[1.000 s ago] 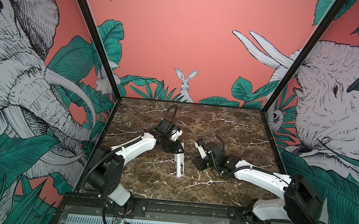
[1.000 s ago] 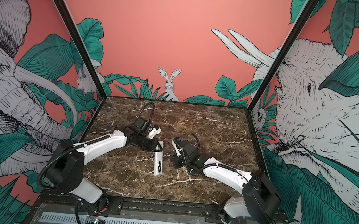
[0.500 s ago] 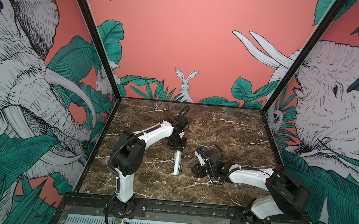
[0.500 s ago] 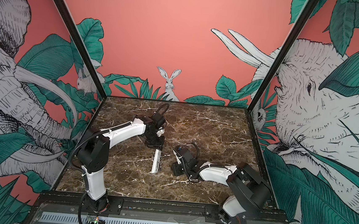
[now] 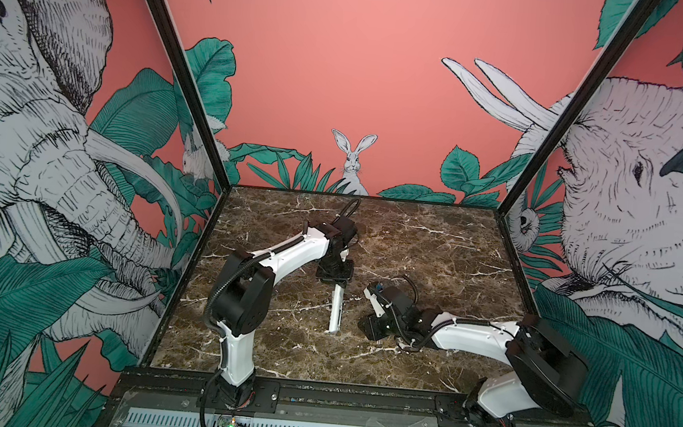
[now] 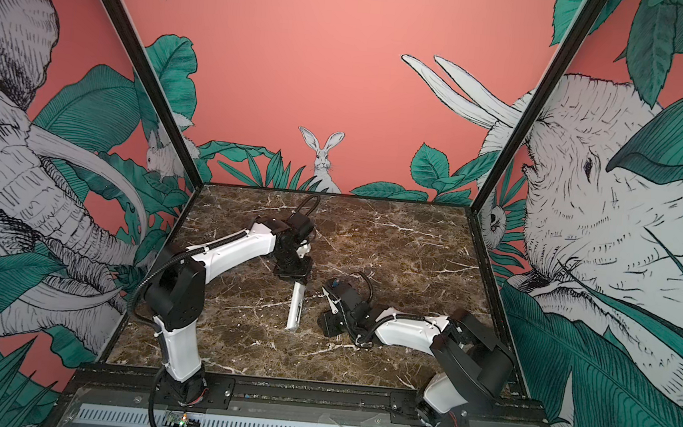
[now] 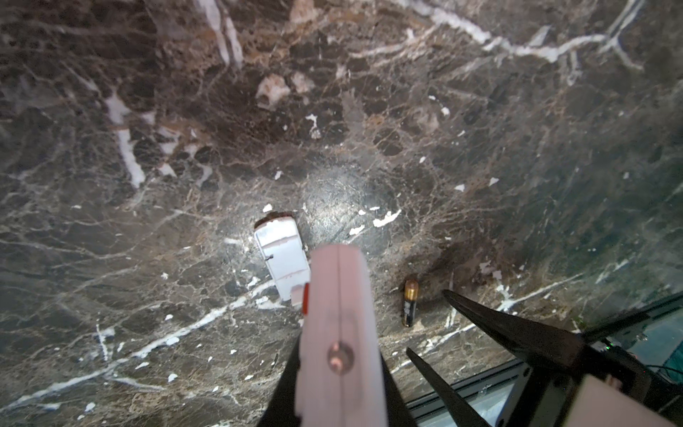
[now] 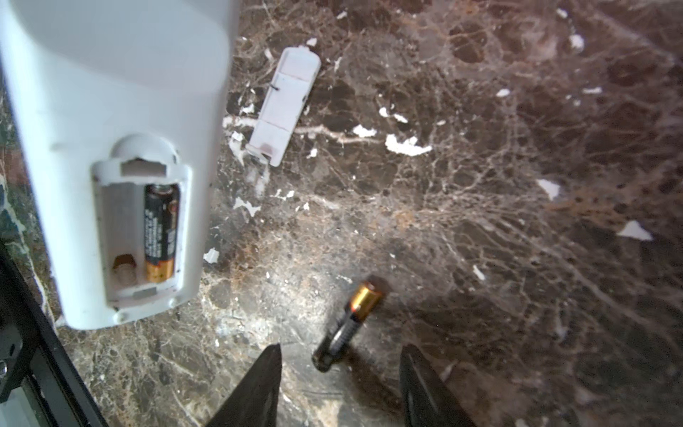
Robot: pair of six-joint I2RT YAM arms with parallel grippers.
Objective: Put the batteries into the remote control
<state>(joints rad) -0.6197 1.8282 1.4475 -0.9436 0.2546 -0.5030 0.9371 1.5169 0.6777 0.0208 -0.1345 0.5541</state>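
Observation:
My left gripper [image 5: 332, 278] [image 6: 292, 276] is shut on the far end of the white remote control [image 5: 336, 310] [image 6: 296, 307], which slopes down toward the front. In the right wrist view the remote control [image 8: 122, 92] shows its open compartment. One battery [image 8: 159, 233] sits in it and the bay beside that battery is bare. A second battery [image 8: 349, 325] [image 7: 409, 307] lies loose on the marble. My right gripper [image 8: 342, 349] [image 5: 368, 334] stands open, a fingertip [image 8: 273, 351] on either side of the battery's near end, not touching it.
The small white cover piece [image 8: 284, 103] [image 7: 281, 255] lies flat on the marble beside the remote control. The brown marble table [image 5: 433, 247] is walled at the left, right and back. A black rail [image 5: 338, 389] runs along the front.
My left arm's elbow has swung up and inward, with the remote control still gripped and turned slightly. My right gripper has moved a little forward and down over the loose battery.

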